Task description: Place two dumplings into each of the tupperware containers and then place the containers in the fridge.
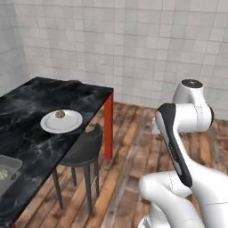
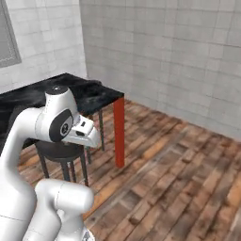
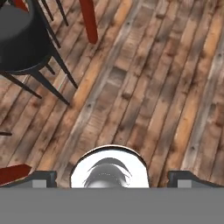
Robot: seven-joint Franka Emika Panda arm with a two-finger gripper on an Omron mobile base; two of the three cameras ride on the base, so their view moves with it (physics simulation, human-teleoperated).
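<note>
One dumpling (image 1: 59, 114) sits on a round white plate (image 1: 71, 124) on the black marble counter (image 1: 31, 107). At the counter's near left, a grey tupperware container (image 1: 12, 165) is cut off by the frame edge, with a pale lump just showing inside. In the hand view my gripper (image 3: 113, 178) points down at the wooden floor, well away from the counter. Its fingertips (image 3: 41, 177) stand wide apart with nothing between them, so it is open. The fridge is out of view.
A black round stool (image 1: 84, 147) stands by the counter's red end leg (image 1: 108, 127), and both show in the hand view as the stool (image 3: 19, 39) and leg (image 3: 89, 19). Wooden floor (image 2: 179, 169) runs to the tiled walls.
</note>
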